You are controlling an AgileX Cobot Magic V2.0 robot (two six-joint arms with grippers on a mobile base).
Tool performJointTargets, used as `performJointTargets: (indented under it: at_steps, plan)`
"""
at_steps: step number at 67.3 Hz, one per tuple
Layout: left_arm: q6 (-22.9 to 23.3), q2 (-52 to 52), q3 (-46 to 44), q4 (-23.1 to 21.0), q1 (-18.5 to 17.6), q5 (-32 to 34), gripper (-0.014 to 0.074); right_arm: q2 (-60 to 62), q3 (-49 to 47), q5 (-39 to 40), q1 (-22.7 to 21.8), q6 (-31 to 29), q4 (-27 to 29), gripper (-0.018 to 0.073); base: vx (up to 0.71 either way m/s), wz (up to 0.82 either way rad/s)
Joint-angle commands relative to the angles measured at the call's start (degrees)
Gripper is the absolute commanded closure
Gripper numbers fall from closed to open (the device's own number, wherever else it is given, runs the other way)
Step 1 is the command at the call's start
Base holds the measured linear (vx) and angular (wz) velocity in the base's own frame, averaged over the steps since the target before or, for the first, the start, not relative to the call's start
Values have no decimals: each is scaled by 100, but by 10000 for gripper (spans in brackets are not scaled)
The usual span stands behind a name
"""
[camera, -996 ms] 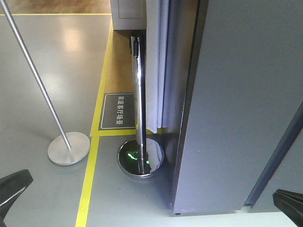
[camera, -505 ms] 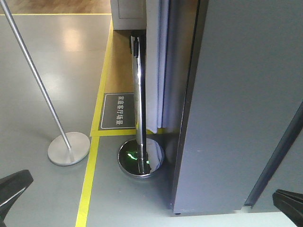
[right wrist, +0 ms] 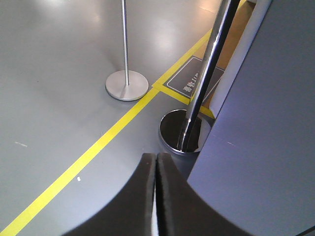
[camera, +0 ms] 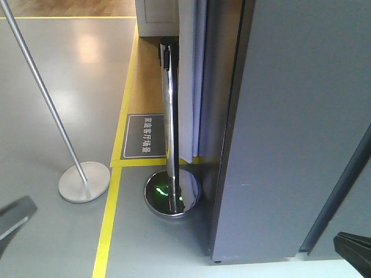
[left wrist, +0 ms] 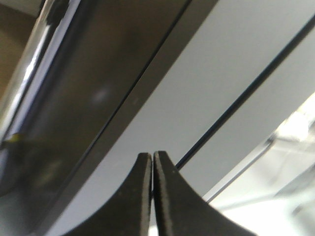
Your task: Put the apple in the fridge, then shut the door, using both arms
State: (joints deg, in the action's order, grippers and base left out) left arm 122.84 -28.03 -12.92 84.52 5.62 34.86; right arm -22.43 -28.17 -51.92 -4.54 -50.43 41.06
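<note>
While both grippers stand pressed shut with nothing between their fingers, the fridge [camera: 295,133] fills the right half of the front view, its dark grey wall rising upright from the floor, long axis vertical. Its near left corner edge runs down to the floor just right of a chrome stanchion [camera: 170,127], whose round mirrored base [camera: 173,193] sits close beside that corner. A thin dark seam slants across the fridge's far right. The left gripper [left wrist: 152,162] points at this grey surface, beside a similar dark seam; the right gripper [right wrist: 156,162] hangs over the grey floor [right wrist: 59,88] near the fridge's corner. Open floor spreads to the left, crossed by yellow tape lines [camera: 107,226], with a second matte stanchion base [camera: 84,181] well apart from the fridge. A grey floor sign [camera: 146,135] bears white characters too small to read. No apple shows in any view.
</note>
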Motion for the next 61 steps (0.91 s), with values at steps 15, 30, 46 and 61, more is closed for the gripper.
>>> performJointTargets:
  at_steps: [15, 30, 46, 61]
  plan:
    - [-4052, -18, 398, -2999, -93, -49, 604, -55, -138, 235, -15, -26, 234, 562, 0, 0]
    - [-7834, 202, 826, -6328, -574, -1777, 604, -55, -138, 235, -15, -26, 234, 562, 0, 0]
    - [-9267, 997, 826, -6950, -592, -3634, 604, -55, -138, 235, -15, -26, 234, 562, 0, 0]
    - [-10004, 2057, 843, -6946, -592, -3939, 604, -55, -138, 235, -15, -26, 234, 562, 0, 0]
